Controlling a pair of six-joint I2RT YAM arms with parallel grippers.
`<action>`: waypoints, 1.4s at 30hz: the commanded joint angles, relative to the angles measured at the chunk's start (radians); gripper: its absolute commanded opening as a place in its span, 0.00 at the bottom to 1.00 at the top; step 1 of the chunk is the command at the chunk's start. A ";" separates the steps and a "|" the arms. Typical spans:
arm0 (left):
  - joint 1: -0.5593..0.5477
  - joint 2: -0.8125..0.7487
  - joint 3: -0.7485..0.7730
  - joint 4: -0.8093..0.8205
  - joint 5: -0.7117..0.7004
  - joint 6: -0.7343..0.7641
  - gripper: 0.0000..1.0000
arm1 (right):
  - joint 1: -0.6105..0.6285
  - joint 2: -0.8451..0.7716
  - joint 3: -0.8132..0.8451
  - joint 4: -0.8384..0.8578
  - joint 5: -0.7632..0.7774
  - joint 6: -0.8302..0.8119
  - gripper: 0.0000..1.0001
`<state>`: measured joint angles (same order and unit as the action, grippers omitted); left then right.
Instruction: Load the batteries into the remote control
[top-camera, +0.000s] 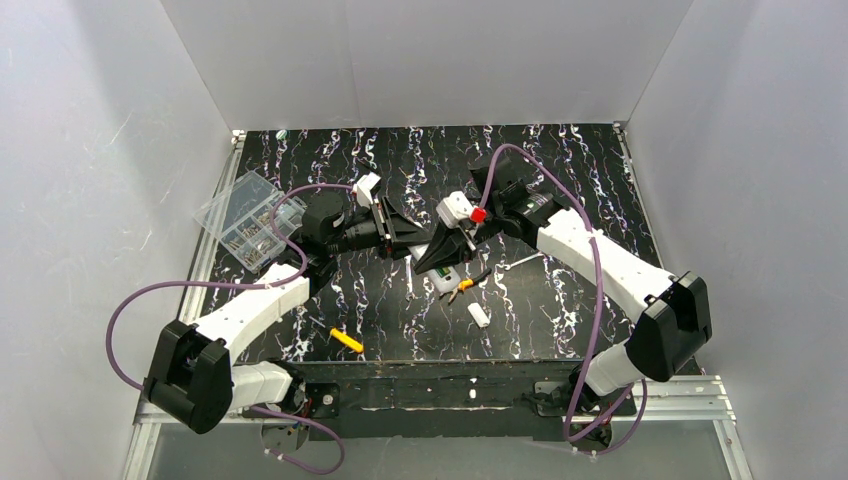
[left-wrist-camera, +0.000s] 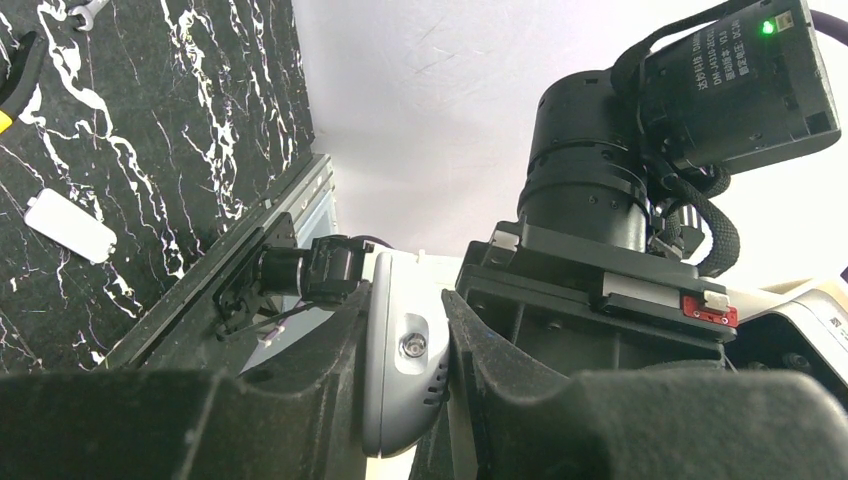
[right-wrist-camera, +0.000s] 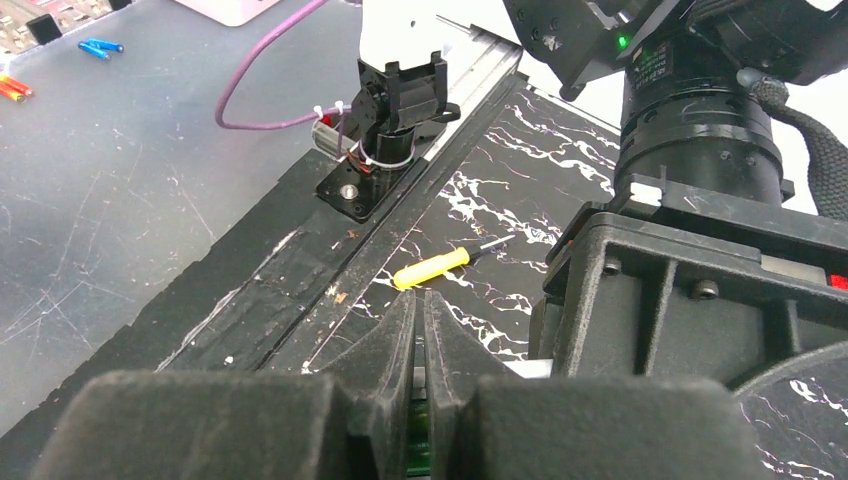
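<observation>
Near the middle of the black, white-veined tabletop (top-camera: 560, 160), the left claw (left-wrist-camera: 405, 318) is clamped tight on the white oblong plastic remote control (left-wrist-camera: 398, 385). It is held on edge, so the left wrist view shows only a rounded, pale grey-white side with one small recessed screw. The display and buttons are hidden. Close beside it at 4 o'clock in the overhead view, the right claw (right-wrist-camera: 421, 305) has its two black fingers drawn almost together, empty, with a slim green cylindrical battery (right-wrist-camera: 416, 452) beyond them. Only a thin green strip of the battery shows in the narrow gap, and I cannot tell whether it touches the remote control. At 9 o'clock from the claws, by the table's left edge, a clear plastic compartment box (top-camera: 243, 218) lies askew. It holds small brass- and silver-coloured metal pieces, too small to identify. A yellow-handled screwdriver (top-camera: 347, 340) lies flat at 7 o'clock from the claws, towards the near edge. A small loose white plastic cover piece (top-camera: 478, 315) lies at 5 o'clock, apart from both claws. A short orange-handled tool (top-camera: 465, 285) lies between that cover piece and the right claw.
</observation>
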<state>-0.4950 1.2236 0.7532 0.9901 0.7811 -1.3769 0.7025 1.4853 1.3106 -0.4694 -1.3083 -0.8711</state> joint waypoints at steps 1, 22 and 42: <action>-0.017 -0.063 0.090 0.158 0.112 -0.070 0.00 | -0.003 0.017 0.001 -0.033 0.113 0.010 0.13; -0.016 -0.083 0.054 0.026 0.086 0.047 0.00 | 0.032 -0.470 -0.303 0.679 0.874 0.943 0.38; -0.016 -0.093 0.087 -0.143 0.134 0.160 0.00 | 0.009 -0.329 -0.364 -0.039 1.404 1.384 0.57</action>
<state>-0.5079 1.1713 0.8024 0.8303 0.8574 -1.2411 0.7128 1.1614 1.0317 -0.4030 0.0528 0.4595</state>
